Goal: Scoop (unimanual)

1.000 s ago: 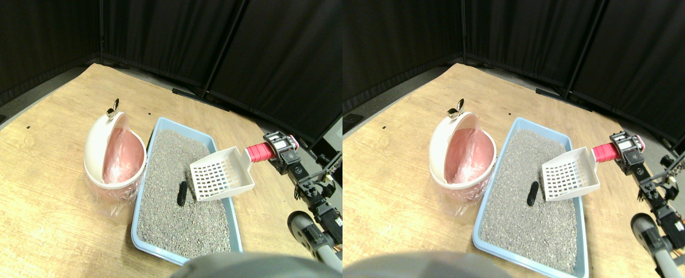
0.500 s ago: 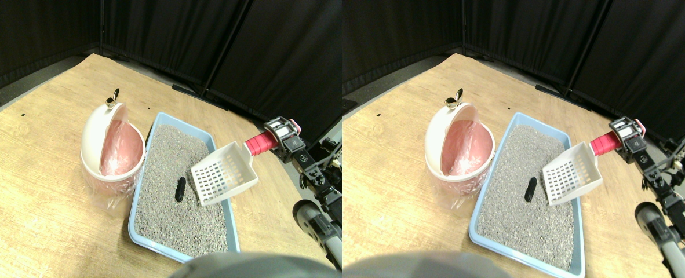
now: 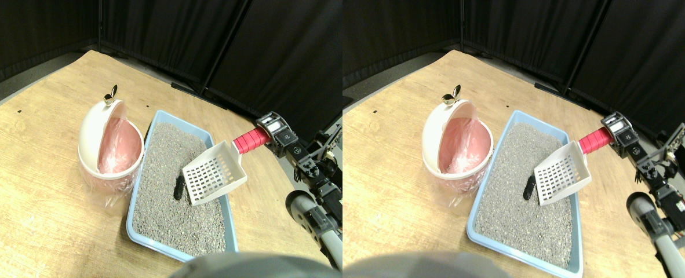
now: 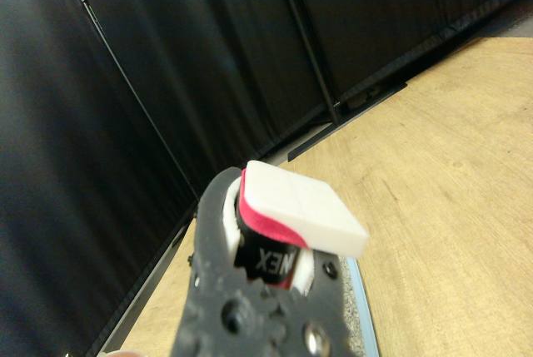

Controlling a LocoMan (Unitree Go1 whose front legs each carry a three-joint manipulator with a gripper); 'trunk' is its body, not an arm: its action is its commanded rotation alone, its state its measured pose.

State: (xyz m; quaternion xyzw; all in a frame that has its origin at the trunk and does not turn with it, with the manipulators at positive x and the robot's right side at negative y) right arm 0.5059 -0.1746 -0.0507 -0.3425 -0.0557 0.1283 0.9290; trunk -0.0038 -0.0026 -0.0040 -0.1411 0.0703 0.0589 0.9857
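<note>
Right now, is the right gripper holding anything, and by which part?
Yes. The right gripper holds the white slotted scoop by the far end of its red-wrapped handle, with the scoop head over the litter tray.

Bright even overhead light, soft shadows, wide-angle edge bending, wrist view foreground blurred

We find almost nothing to read here. In the stereo pair view the scoop (image 3: pixel 214 174), the blue litter tray (image 3: pixel 163 121), the white bin (image 3: pixel 96 136) and the wooden floor (image 3: pixel 29 174) bear no label, brand or number that we can make out. Near the right gripper (image 3: pixel 273 132) we see a small pale panel, too small to read. In the wrist view we read nothing on the black curtains (image 4: pixel 125 82).
</note>
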